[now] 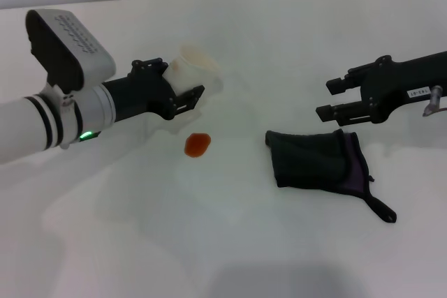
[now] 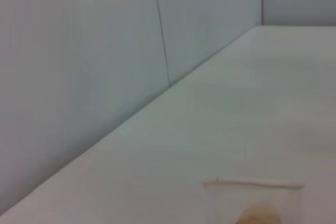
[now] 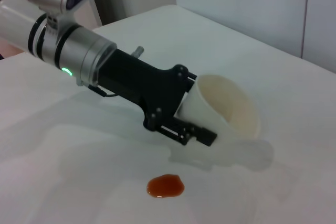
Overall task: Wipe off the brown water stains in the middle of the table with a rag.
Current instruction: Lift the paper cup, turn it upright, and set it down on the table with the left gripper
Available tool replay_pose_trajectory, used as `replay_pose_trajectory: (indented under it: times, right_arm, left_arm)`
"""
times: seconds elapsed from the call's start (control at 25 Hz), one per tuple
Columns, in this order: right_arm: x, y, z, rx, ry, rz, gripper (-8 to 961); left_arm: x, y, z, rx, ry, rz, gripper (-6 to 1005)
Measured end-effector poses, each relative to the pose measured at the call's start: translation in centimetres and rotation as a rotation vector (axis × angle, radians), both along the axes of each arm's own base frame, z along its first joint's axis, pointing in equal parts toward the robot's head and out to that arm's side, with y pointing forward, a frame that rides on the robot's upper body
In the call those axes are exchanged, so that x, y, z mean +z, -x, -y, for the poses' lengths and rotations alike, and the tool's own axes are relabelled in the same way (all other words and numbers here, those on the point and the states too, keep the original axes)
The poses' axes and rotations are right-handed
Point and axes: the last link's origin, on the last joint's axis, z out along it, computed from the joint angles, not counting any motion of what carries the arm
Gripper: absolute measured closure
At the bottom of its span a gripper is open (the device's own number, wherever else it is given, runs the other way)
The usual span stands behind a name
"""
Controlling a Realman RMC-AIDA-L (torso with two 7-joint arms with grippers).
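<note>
Stain [image 1: 198, 145] small, orange-brown, oval, below left tool [image 1: 183, 88] gripping tilted paper cup [image 1: 196, 70]. Rag [image 1: 318, 158] dark, purple-lined, beneath right tool [image 1: 334, 98], jaws apart. Arm label illegible, possibly serial.

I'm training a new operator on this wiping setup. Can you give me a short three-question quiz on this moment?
1. True or false: the rag covers the brown stain.
2. What does the left gripper hold? A) rag B) paper cup C) nothing
3. Fill in: the right gripper hovers above the ___, its fingers apart.

Key: 1 false, they lie apart on the table; 2 B; 3 rag.
</note>
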Motion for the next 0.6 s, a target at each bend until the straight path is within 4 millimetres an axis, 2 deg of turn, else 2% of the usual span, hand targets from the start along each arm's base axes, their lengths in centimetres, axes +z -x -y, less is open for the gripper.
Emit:
replay_pose_trajectory:
  times: [0.32, 0.6]
  right_arm:
    - [-0.1, -0.2, -0.1, -0.007, -0.004, 0.004, 380]
    - [0.1, -0.3, -0.1, -0.01, -0.009, 0.005, 381]
  left_arm:
    - [-0.4, 0.2, 0.2, -0.023, -0.04, -0.013, 396]
    - [-1.1, 0.5, 1.3, -0.041, -0.033, 0.0, 399]
